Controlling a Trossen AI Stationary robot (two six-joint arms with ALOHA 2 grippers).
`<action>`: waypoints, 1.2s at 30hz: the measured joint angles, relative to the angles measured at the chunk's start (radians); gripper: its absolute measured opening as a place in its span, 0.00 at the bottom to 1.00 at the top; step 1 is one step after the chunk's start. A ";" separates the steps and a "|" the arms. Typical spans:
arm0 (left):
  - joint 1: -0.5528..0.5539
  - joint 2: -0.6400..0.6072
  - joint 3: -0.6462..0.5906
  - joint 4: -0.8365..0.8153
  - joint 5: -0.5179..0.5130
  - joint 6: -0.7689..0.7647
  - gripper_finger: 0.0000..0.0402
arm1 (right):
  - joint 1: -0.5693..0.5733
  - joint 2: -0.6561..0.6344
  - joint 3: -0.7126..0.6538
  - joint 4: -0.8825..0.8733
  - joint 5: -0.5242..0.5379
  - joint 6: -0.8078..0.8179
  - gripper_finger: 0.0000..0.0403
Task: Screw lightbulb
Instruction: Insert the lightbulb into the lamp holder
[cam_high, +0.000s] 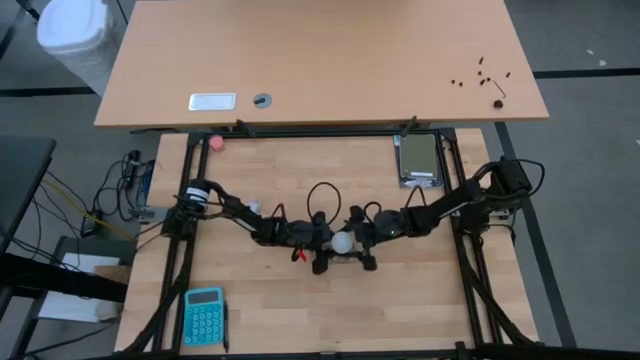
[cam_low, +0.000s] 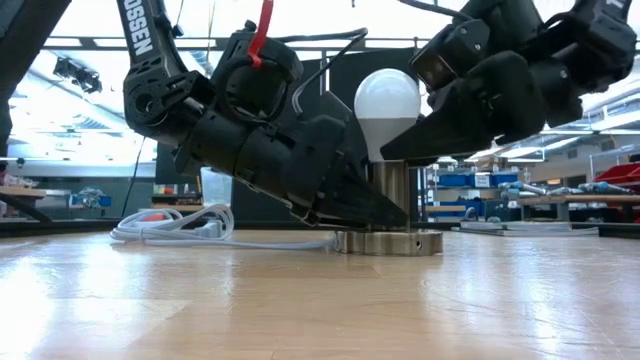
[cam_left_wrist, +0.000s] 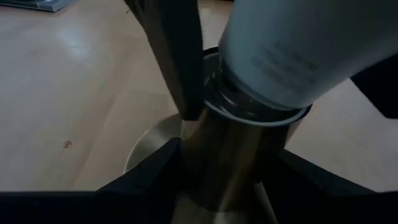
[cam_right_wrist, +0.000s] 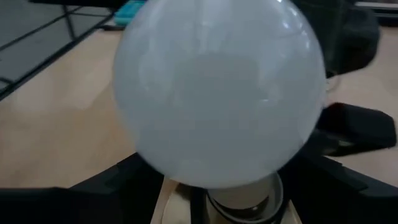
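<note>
Low view: the lightbulb (cam_low: 388, 108) stands upright in a metal socket (cam_low: 388, 215) whose round base rests on the wooden tabletop (cam_low: 300, 300), roughly mid-table. The left gripper (cam_low: 375, 212) reaches in from the left, low, its dark fingers (cam_left_wrist: 149, 180) set on either side of the socket's metal stem, clamped on it just below the bulb's neck. The right gripper (cam_low: 425, 135) comes down from the right; one finger lies against the bulb's lower part near where the globe narrows, and its fingers stand wide apart on either side of the bulb, though I cannot tell whether both press on the glass. A white cord (cam_low: 190, 228) lies coiled on the tabletop to the left of the socket.

From above, the two arms meet near the middle of the tabletop with the bulb (cam_high: 343, 241) between them. A small pink ball (cam_high: 216, 142) sits at the far left edge, a teal calculator (cam_high: 204, 315) at the near left corner, and a grey device (cam_high: 419, 160) at the far right.
</note>
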 joint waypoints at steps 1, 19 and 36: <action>0.000 0.000 0.000 0.000 0.002 0.002 0.53 | -0.005 0.000 0.000 0.000 -0.023 -0.014 0.77; 0.000 0.000 0.000 0.006 0.131 0.013 0.53 | -0.080 0.005 -0.001 0.073 -0.314 -0.189 0.77; 0.000 0.000 0.000 0.003 0.130 0.001 0.53 | -0.086 0.009 -0.022 0.149 -0.282 -0.124 0.75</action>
